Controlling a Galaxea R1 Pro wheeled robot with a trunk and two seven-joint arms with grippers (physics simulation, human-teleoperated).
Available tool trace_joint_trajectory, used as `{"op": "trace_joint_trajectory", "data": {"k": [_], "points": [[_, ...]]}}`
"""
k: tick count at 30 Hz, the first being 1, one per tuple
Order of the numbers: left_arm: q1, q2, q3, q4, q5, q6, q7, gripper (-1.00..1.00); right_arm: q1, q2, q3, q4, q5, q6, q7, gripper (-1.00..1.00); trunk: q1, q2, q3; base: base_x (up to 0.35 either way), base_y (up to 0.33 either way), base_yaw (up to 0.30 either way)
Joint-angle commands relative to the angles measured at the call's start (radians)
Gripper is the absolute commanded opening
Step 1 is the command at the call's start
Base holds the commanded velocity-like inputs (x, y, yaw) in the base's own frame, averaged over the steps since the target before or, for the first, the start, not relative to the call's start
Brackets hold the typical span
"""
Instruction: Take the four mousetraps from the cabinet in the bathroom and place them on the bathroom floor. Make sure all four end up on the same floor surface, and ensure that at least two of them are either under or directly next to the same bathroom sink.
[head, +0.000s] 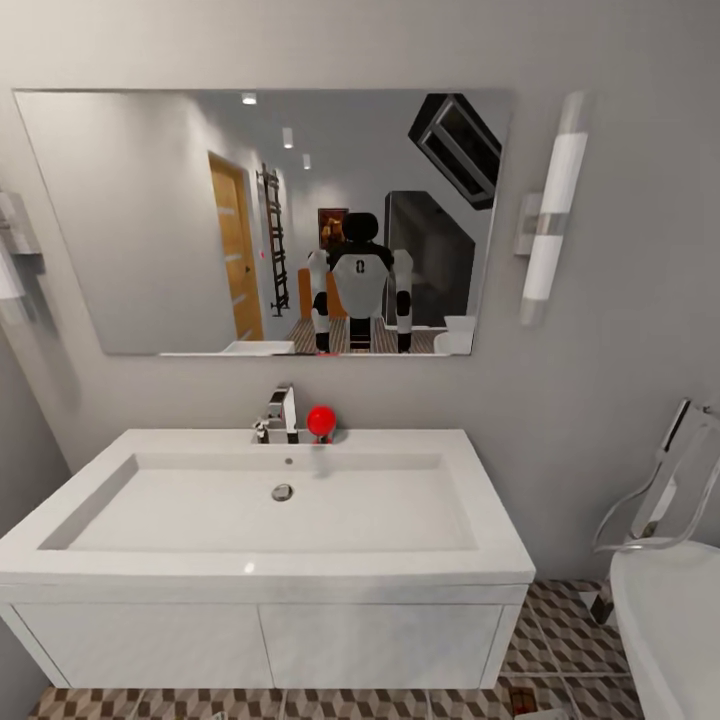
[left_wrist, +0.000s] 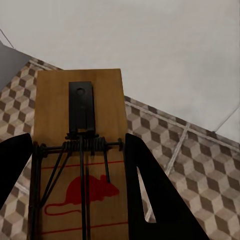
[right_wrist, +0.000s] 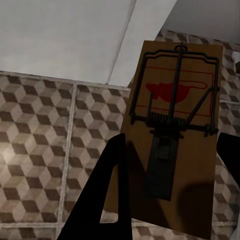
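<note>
The left hand (left_wrist: 80, 190) pinched one mousetrap (left_wrist: 77, 150) and the right hand (right_wrist: 172, 185) pinched another mousetrap (right_wrist: 175, 130), both above the bathroom floor (right_wrist: 40, 125), facing the bathroom sink (head: 270, 500)

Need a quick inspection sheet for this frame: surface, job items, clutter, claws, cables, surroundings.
Surface: cube-pattern bathroom floor, tiled with pale grout lines.
Job's things: white bathroom sink straight ahead with chrome tap; one mousetrap between the left claw's fingers, a second mousetrap between the right claw's; the right claw's trap shows above the floor by the sink's right corner, partly cropped.
Clutter: red ball on the sink ledge beside the tap.
Claws: left claw shut on a trap; right claw shut on a trap; both above floor tiles.
Cables: nothing seen.
Surroundings: wall mirror, tube wall lamp, white bathtub at right.
</note>
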Motion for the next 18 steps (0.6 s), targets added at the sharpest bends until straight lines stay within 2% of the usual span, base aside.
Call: {"op": "trace_joint_trajectory", "data": {"k": [1, 9, 18], "points": [[-0.001, 0.000, -0.009, -0.001, 0.002, -0.001, 0.009, -1.00, -0.001, 0.001, 0.009, 0.004, -0.010, -0.006, 0.002, -1.00, 0.004, -0.008, -0.005, 0.000, 0.000, 0.000], [-0.001, 0.000, -0.008, -0.001, 0.002, -0.001, 0.013, -1.00, 0.024, -0.001, 0.008, 0.004, -0.011, -0.006, 0.003, -1.00, 0.035, -0.064, -0.030, -0.025, 0.000, 0.000], [-0.001, 0.000, -0.008, -0.001, 0.002, -0.001, 0.009, -1.00, 0.028, -0.003, 0.008, 0.004, -0.011, -0.008, 0.007, -1.00, 0.069, -0.127, -0.058, -0.053, 0.000, 0.000]]}}
